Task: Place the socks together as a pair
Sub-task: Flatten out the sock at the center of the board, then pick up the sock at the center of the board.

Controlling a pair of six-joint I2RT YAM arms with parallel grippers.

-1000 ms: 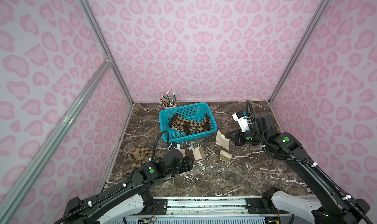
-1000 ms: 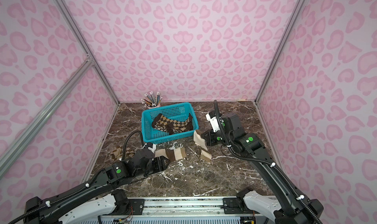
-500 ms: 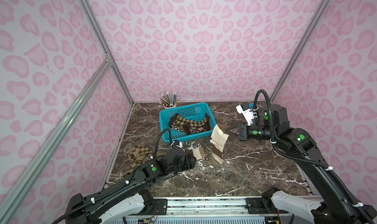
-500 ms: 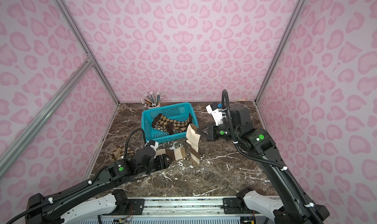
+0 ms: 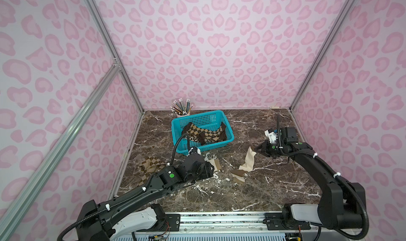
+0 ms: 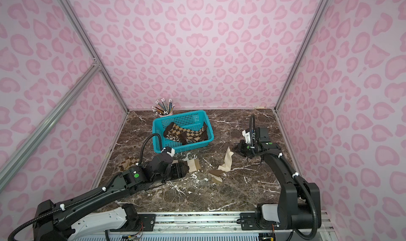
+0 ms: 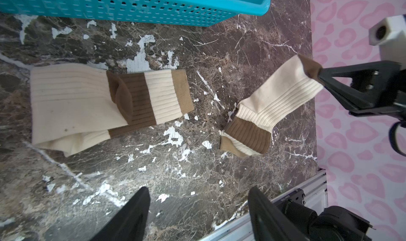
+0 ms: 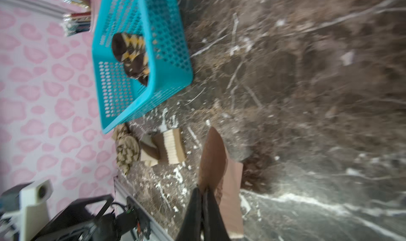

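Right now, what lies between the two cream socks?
Only bare marble tabletop separates the flat sock from the held sock, per the left wrist view.

1. Basket: turquoise, perforated grid.
2. Basket socks: dark brown and tan argyle.
3. Flat sock: cream ribbed, brown band, tan cuff.
4. Raised sock: cream ribbed, brown toe, brown band, tan cuff.
5. Check sock: olive-beige and brown diamonds.
6. Counter: dark brown marble, white veins.
7. Walls: pale pink, darker pink blotches.
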